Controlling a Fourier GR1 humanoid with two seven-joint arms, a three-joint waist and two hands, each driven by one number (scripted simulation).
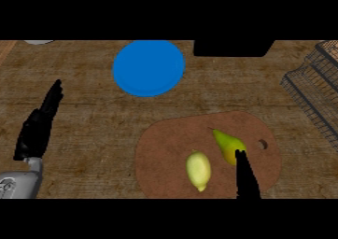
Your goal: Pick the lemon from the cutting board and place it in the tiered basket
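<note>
Head view showed the right hand (245,179), fingers straight, over the cutting board (173,135), the lemon (199,170) just to its left, the tiered basket (320,95) far ahead-right.

Lemon (199,171) beside pear (228,145) on cutting board (170,154)

Lemon (199,171) and pear (227,145) side by side on the cutting board (170,154) (lower centre); plate (149,68) above, tiered basket (320,93) at right edge.
</note>
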